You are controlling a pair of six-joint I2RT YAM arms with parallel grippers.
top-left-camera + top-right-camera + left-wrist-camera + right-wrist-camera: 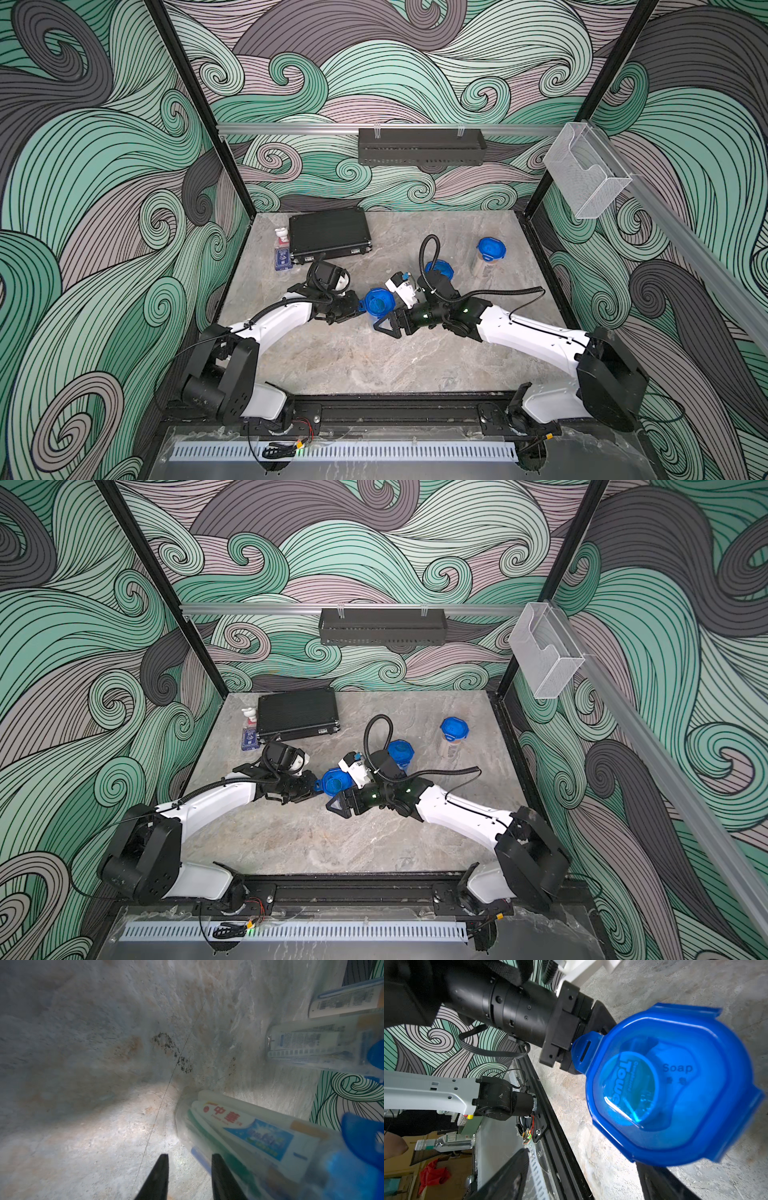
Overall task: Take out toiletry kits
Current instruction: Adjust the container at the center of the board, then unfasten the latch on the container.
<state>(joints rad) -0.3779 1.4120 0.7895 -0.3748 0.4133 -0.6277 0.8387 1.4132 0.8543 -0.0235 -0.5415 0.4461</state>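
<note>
While both arms lean in toward the middle of the marble table (374, 365), the toiletry kit (377, 302) they're crowding stands right between them, roughly centre. It's a clear tub with a blue clip lid (675, 1084). Through the lid you can read "Soap" and see a round packet (629, 1088) marked "Towel". In the left wrist view the tub's side shows a toothpaste tube (249, 1132) with a green toothbrush (197, 1124) packed in next to it.

Left gripper (188, 1159): jaws parted, only bare table in the gap between the tips. The tub sits just beside one finger rather than between them. From the right wrist view the fingers are right up at a side flap (584, 1051) of the lid, but I can't tell if they touch it.

Right gripper (392, 322): jaws spread wide, coming at the tub from the near side. One finger has a clear strip of table between it and the lid. The other is tucked under the lid's edge in the wrist view, so contact there is anyone's guess. Not clamped on anything as far as I can see.

Two more kits are out. The second kit (441, 268) is just behind the right arm's wrist, partly hidden by it. The third kit (490, 249) stands upright well off toward the back right. The black ribbed case (330, 232) lies shut at the back left with a pump bottle (282, 249) just beside it.
</note>
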